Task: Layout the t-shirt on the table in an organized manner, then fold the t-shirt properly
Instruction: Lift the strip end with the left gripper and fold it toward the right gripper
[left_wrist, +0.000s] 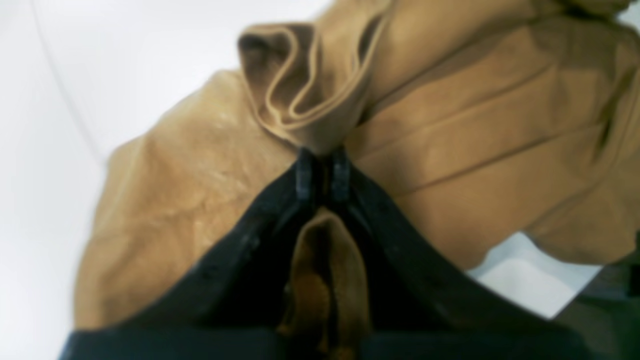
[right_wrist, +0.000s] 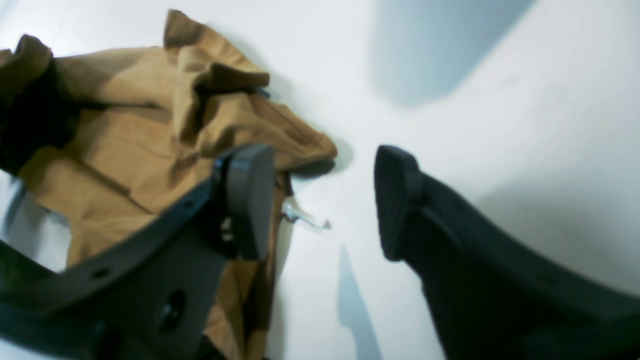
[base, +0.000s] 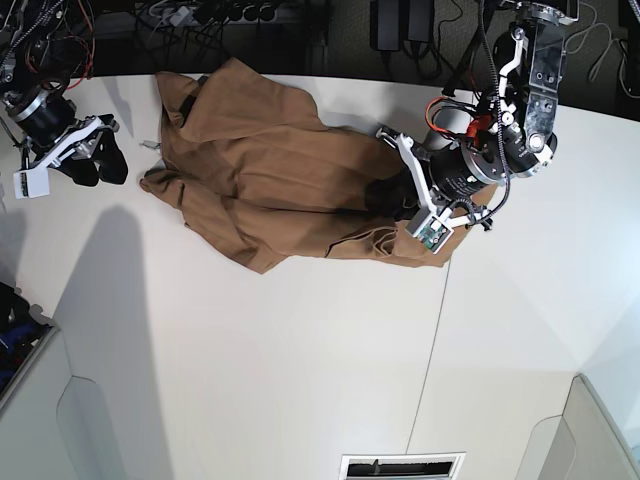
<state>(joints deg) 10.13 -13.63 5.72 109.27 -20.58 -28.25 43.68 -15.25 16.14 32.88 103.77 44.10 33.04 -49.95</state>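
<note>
The tan-brown t-shirt (base: 260, 170) lies crumpled and bunched on the white table (base: 300, 360), toward the far side. My left gripper (base: 390, 197) is over the right part of the shirt. In the left wrist view it (left_wrist: 322, 172) is shut on a pinched fold of the shirt (left_wrist: 475, 125), and fabric fills the gap behind the fingertips. My right gripper (base: 100, 168) is just left of the shirt. In the right wrist view it (right_wrist: 322, 200) is open and empty over the table (right_wrist: 500, 100), beside a corner of the shirt (right_wrist: 125, 135). A small white tag (right_wrist: 305, 217) sticks out there.
A thin dark seam (base: 430, 340) crosses the table from the left gripper toward the near edge. Cables and power strips (base: 230, 12) lie behind the table's far edge. A vent slot (base: 400, 465) sits at the near edge. The table drops off at the lower left (base: 30, 340).
</note>
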